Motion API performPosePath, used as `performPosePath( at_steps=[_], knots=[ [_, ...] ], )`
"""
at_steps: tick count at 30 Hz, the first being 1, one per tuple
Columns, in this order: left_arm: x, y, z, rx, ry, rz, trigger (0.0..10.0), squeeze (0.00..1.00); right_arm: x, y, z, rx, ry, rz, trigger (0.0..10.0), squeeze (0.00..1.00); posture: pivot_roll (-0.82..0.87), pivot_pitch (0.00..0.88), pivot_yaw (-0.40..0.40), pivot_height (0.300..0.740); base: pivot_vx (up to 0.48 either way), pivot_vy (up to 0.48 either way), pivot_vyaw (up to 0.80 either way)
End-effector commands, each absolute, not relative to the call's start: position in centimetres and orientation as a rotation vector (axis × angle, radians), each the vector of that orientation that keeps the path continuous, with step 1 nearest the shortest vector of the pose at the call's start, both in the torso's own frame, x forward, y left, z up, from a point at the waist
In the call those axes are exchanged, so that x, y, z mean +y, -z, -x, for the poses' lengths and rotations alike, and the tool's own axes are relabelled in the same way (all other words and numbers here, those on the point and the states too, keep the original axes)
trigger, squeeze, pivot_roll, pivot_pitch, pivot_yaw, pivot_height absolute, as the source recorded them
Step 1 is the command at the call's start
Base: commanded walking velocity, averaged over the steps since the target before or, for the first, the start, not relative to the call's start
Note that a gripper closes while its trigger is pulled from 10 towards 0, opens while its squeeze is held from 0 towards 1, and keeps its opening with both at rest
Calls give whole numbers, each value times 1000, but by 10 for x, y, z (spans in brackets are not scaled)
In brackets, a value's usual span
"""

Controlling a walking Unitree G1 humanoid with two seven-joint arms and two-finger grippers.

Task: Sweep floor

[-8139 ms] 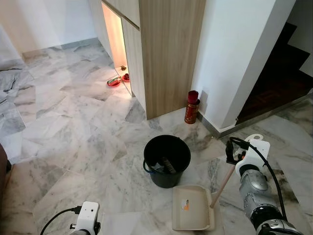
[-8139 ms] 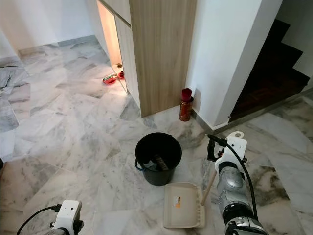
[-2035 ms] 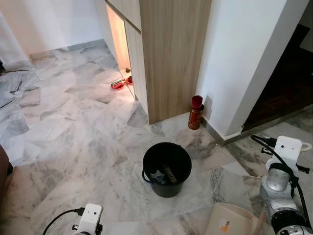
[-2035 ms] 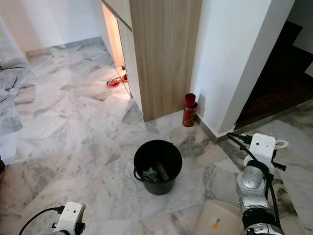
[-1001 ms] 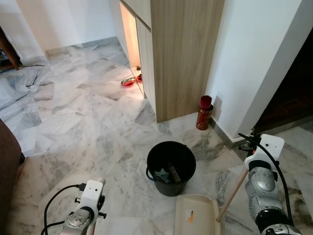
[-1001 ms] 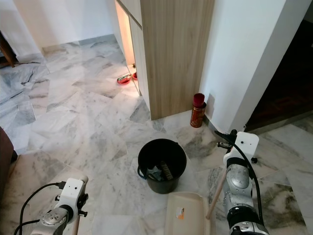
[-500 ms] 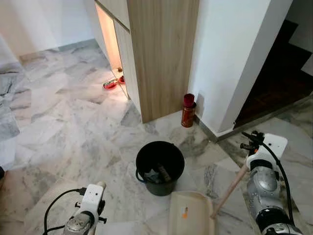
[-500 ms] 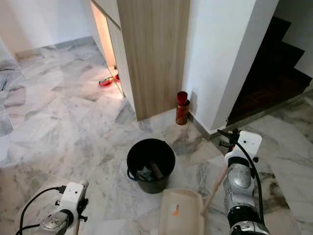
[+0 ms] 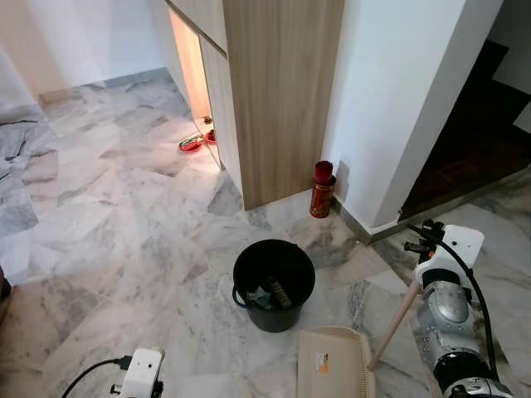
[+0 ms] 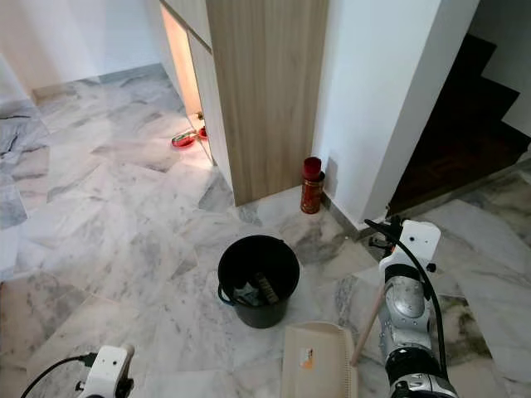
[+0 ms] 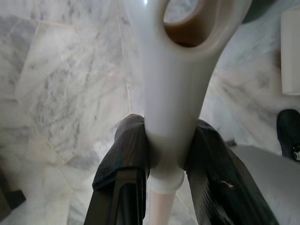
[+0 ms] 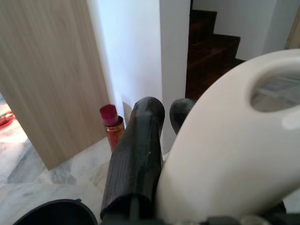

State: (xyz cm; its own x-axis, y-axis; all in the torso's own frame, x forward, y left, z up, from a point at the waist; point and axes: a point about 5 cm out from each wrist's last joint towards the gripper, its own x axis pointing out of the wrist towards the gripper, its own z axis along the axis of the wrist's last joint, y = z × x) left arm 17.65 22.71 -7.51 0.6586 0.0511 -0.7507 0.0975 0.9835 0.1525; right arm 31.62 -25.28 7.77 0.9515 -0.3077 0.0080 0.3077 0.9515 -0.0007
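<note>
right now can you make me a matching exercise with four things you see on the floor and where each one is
Things:
1. black bucket
2. dustpan
3. red canister
4. red bowl

Places:
A. at the foot of the white wall, beside the wooden cabinet
B. by the lit opening in the cabinet
C. middle of the marble floor, with debris inside
D. nearest the robot, its wooden handle running toward the right arm

Pairs: 1-C, 2-D, 3-A, 4-B
</note>
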Motion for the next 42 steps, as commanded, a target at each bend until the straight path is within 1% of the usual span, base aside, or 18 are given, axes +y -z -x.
performPosePath(
  at_steps=[1,3,11,22,31,42],
  knots=[
    [230,76,-175,864,1,-176,10000,0,-254,-90,-323,-52,310,-6,10000,0,53,0,0,740,0,-274,-800],
    [229,76,-176,863,0,-174,10000,0,-254,-91,-324,-58,312,-7,10000,0,54,0,-1,740,0,-274,-750],
    [227,74,-179,850,-7,-160,10000,0,-255,-90,-322,-60,315,5,10000,0,56,0,-5,740,0,-285,0],
    [227,76,-176,855,-12,-153,10000,0,-258,-89,-321,-55,327,-4,10000,0,59,0,-5,740,0,-287,0],
    [226,76,-176,853,-8,-147,10000,0,-256,-88,-322,-48,323,-15,10000,0,54,0,-8,740,0,-287,-724],
    [223,76,-178,844,-12,-125,10000,0,-256,-85,-321,-34,332,-7,10000,0,45,0,-11,740,0,0,-736]
  ],
)
